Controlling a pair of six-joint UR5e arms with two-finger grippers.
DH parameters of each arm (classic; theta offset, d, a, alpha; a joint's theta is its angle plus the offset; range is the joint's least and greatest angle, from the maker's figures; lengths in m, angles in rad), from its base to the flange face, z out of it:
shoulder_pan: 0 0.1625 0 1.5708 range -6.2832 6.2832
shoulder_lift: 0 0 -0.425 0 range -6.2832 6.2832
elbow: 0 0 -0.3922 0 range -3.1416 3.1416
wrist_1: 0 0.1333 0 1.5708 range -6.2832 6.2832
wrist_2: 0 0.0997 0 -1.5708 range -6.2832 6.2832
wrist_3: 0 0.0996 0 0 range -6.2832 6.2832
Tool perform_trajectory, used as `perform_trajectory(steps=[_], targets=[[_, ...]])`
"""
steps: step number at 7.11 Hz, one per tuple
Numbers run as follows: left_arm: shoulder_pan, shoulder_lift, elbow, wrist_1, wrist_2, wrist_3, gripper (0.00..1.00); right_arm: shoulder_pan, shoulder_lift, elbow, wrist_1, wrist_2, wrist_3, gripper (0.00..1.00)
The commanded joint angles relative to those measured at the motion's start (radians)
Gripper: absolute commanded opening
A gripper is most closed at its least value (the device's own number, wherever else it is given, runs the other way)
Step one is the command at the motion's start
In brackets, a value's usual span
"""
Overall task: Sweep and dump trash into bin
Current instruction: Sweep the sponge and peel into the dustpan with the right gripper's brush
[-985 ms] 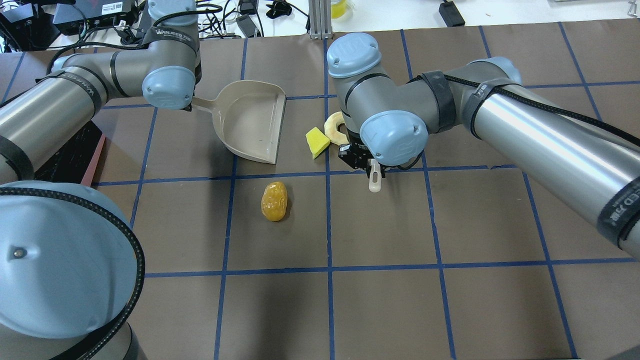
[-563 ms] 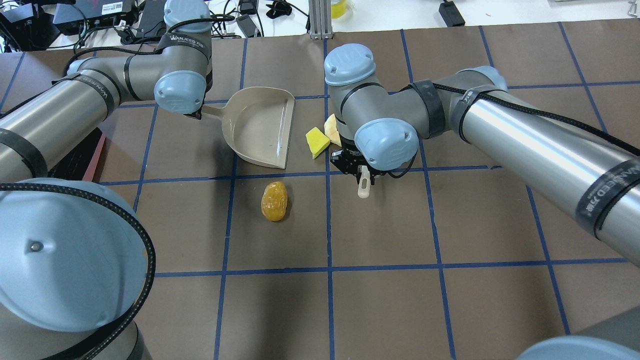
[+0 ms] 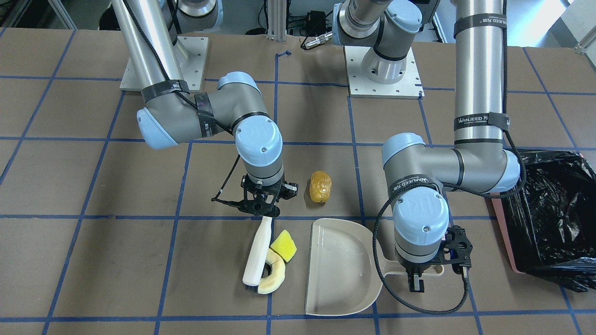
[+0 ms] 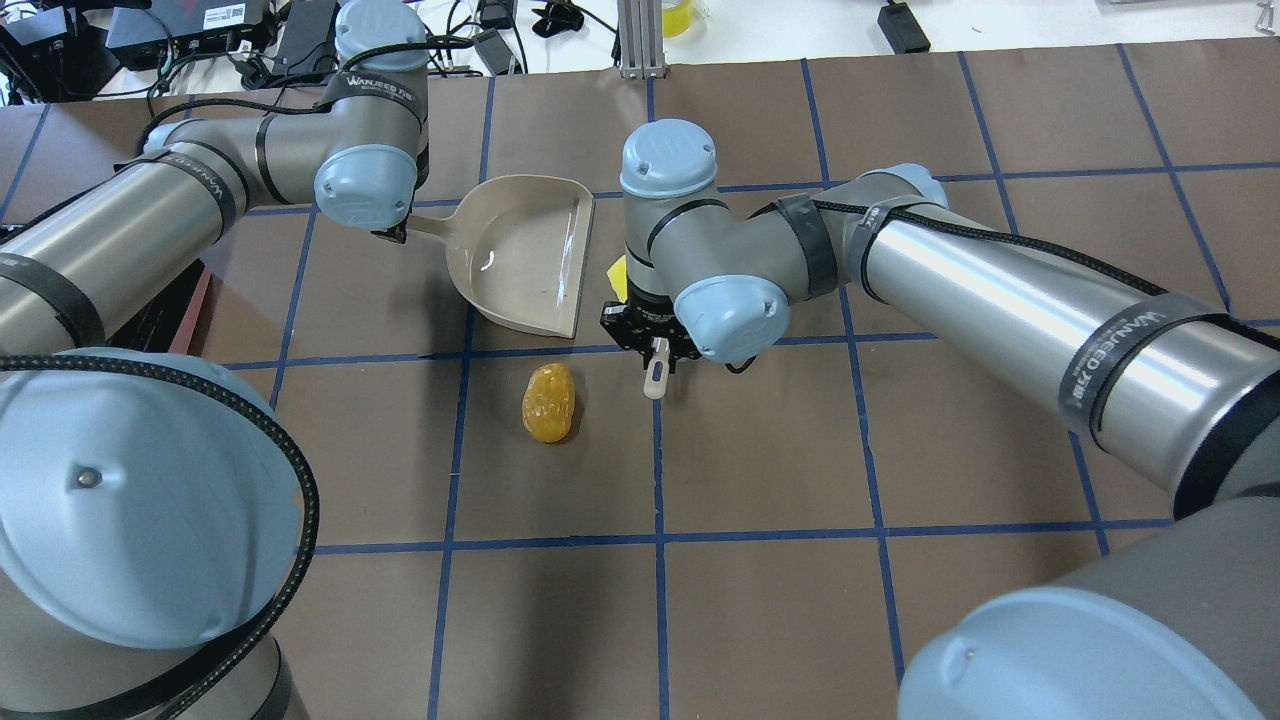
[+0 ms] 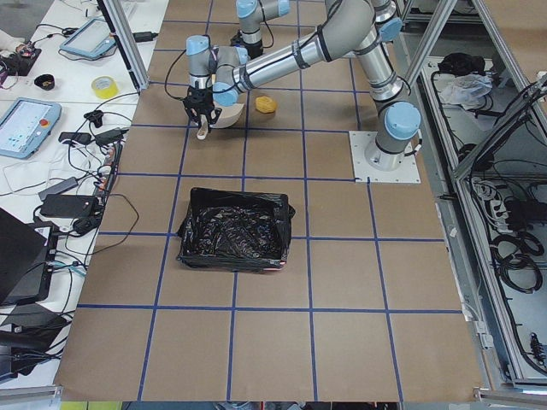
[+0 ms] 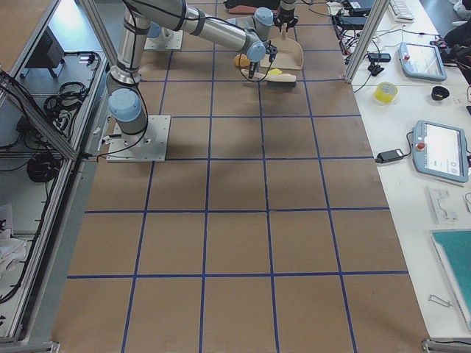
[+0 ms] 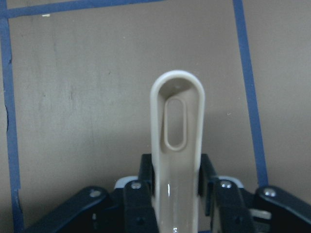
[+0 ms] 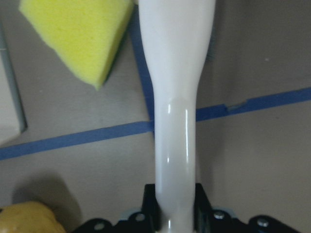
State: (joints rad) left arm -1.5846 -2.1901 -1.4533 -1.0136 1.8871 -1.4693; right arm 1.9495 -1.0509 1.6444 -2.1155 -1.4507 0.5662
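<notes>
Bin (image 3: 549, 218) edge-cropped (front-facing view)

Dustpan (image 3: 342, 270), beige. Brush (image 3: 259, 251), white. Wedge (image 3: 284, 245), yellow-green. Rind slice (image 3: 278, 277), pale yellow. Wrinkled lump (image 3: 321, 186), golden-brown. Bin (image 3: 502, 235), pink, lined glossy black. Table (image 3: 93, 260), brown, blue grid.

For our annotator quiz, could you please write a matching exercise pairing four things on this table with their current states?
Things:
1 dustpan
2 brush
3 golden-brown lump
4 bin

States:
A lined with black plastic
B handle in the right gripper
C lying free on the table
D handle in the left gripper

Pairs: 1-D, 2-B, 3-C, 4-A.
</notes>
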Motion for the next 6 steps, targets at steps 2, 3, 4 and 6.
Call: perform_trajectory(steps=[2,3,4,6], targets=[[0.000,-0.002,0.002,0.001,0.001,0.000,0.00,0.067,0.130,-0.186,-0.037,0.178,0.041,0.04],[0.000,-0.002,0.002,0.001,0.000,0.000,0.00,0.072,0.150,-0.243,-0.020,0.187,0.056,0.04],[0.000,-0.002,0.001,0.001,0.000,0.001,0.00,0.072,0.155,-0.273,0.027,0.187,0.052,0.05],[0.000,-0.003,0.001,0.001,-0.002,-0.002,0.00,0.069,0.147,-0.278,0.057,0.165,0.012,0.05]])
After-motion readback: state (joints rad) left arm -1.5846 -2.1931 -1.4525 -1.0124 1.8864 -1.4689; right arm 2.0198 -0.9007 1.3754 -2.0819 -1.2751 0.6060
